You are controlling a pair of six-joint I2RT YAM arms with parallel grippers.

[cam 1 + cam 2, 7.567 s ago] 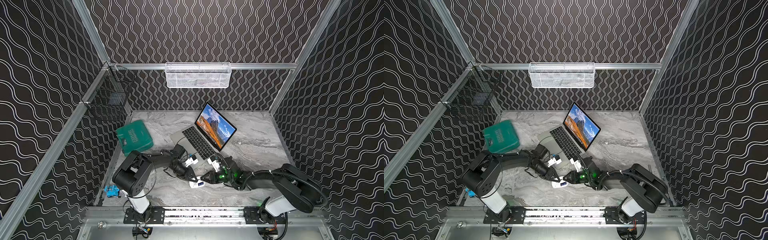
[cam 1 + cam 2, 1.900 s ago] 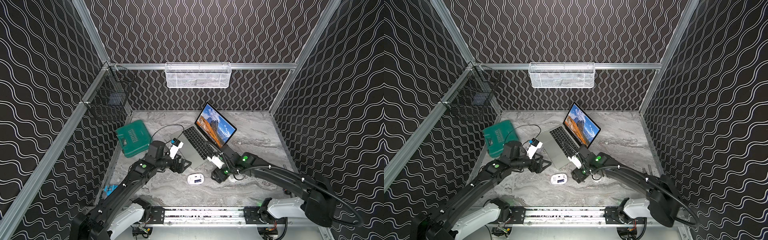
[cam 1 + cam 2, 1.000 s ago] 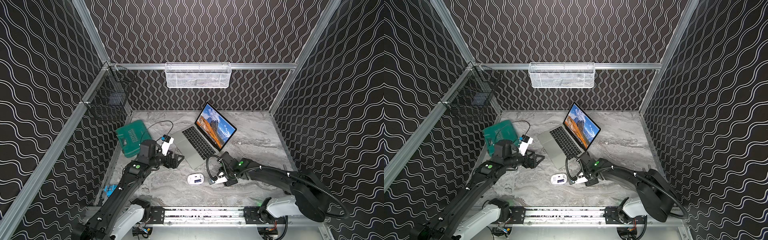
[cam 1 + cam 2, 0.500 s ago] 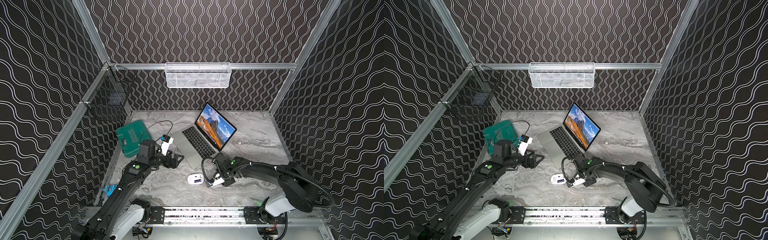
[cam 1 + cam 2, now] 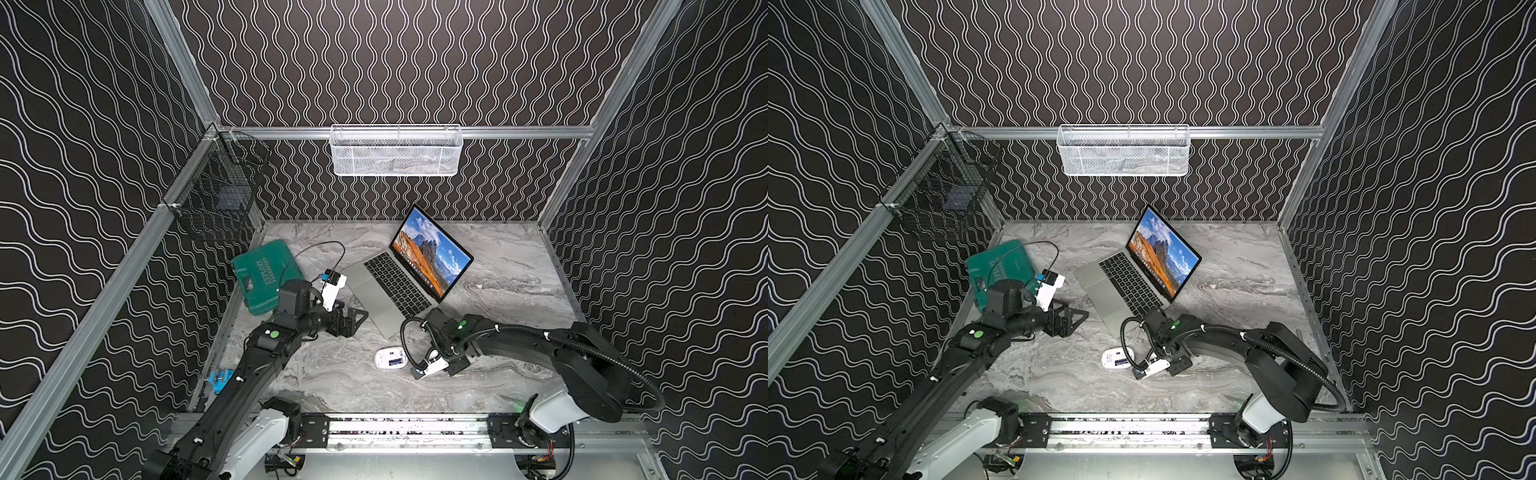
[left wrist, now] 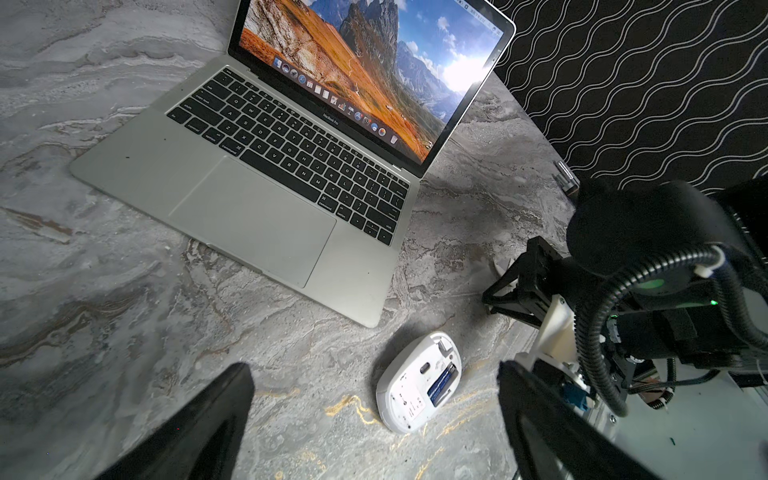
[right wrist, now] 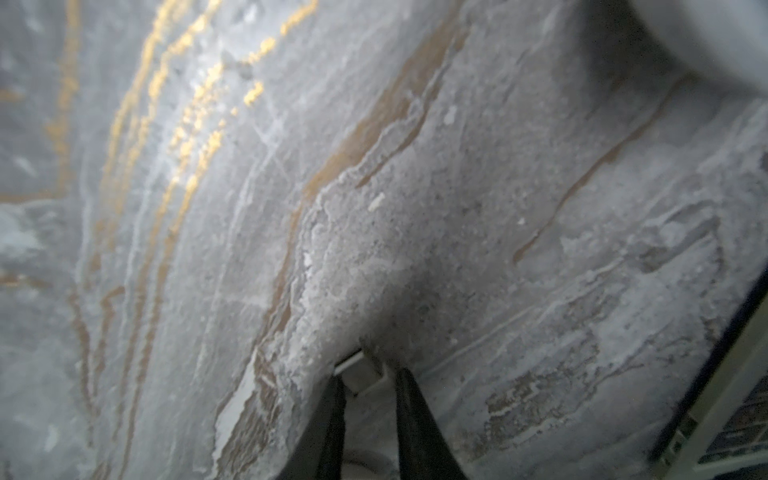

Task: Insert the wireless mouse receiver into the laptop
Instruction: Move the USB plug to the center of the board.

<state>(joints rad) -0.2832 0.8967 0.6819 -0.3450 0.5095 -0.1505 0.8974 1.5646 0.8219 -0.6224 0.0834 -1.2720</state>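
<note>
Right wrist view is the one to look at: the right gripper [image 7: 368,376] is down on the marble table [image 7: 457,208], with its two dark fingers [image 7: 332,415] snug on either side of a small pale rectangular bit that I take to be the receiver [image 7: 361,371]. Can't tell from here whether they've actually bitten on it. The wireless mouse [image 5: 390,357] lies belly-up just beside that gripper, with its dark-blue patch showing.

My worry is that the piece is tiny and lying flat. A pinch that's slightly off could flick it out sideways or pick it up crooked, and the mouse is close enough to get knocked. Later on, a tilted plug would probably just shove the laptop [image 5: 395,286] rather than go in, since nothing is bracing it. The left gripper [image 5: 355,323] hangs empty with its jaws wide apart, just off the laptop's front edge and not touching. I can't see the ports in any view either.

Further back, the laptop is open with its screen lit. The green case [image 5: 259,274] by the left wall is closed, so its contents are hidden. The black wire basket [image 5: 208,208] on the left wall has one dark squarish thing in it. As for the white mesh basket [image 5: 395,151] on the back rail, I can't make out anything inside.
</note>
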